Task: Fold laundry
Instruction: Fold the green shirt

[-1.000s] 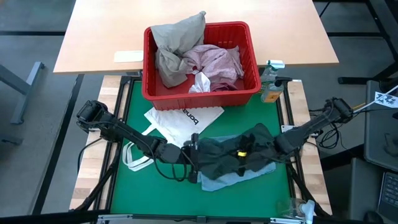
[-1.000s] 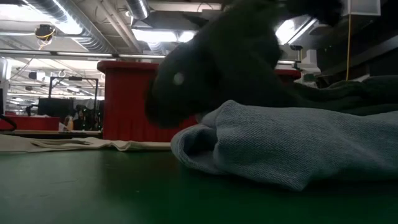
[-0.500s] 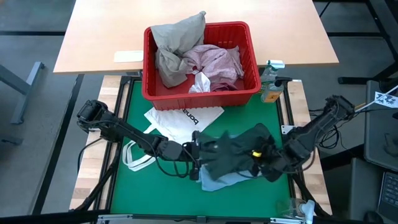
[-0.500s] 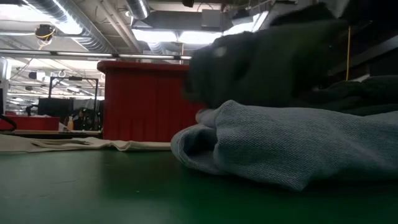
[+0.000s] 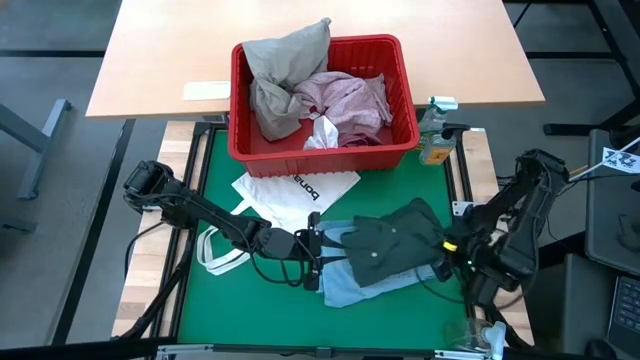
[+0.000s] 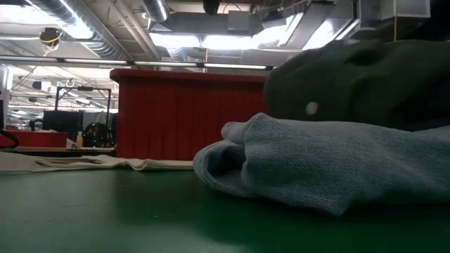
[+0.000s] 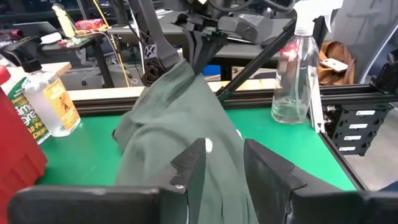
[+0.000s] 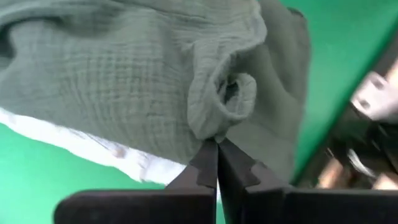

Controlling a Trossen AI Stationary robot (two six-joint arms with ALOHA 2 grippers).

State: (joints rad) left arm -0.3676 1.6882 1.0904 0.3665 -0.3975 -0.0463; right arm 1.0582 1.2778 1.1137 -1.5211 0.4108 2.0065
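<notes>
A dark grey-green garment (image 5: 390, 245) is held up between my grippers above a light blue garment (image 5: 345, 288) on the green mat, right of centre. My left gripper (image 5: 322, 243) is at its left edge, level, shut on cloth that runs between its fingers (image 7: 224, 165). My right gripper (image 5: 452, 252) is at its right edge, pointing steeply down, shut on a bunch of the cloth (image 8: 217, 155). In the low view the light blue garment (image 6: 316, 169) rests on the mat with the dark garment (image 6: 351, 77) held above it. More laundry fills the red basket (image 5: 320, 150). My left gripper has the grey-green garment's left part (image 7: 217, 143) between its two fingers, which come level from the table's left. The cloth runs on from there toward the other gripper. One layer or several, I cannot tell. My right gripper pinches a bunched fold (image 8: 214, 134) at the grey-green garment's right edge between its two fingertips, coming from above and pointing steeply down. The fold is gathered into a small curl at the tips. The cloth spreads away toward the left arm, over the light blue garment.
A white tote bag (image 5: 290, 195) lies flat between the basket and my left arm. A labelled bottle (image 5: 435, 135) stands at the far right of the mat, a clear spray bottle (image 5: 480, 335) at the near right corner. The near left of the mat is bare green.
My right gripper has swung toward the table's right edge and a little nearer, tipping and rolling to point steeply down, still shut on the cloth. The grey-green garment's right part has been drawn right with it; in the low view the dark cloth has cleared the basket front.
</notes>
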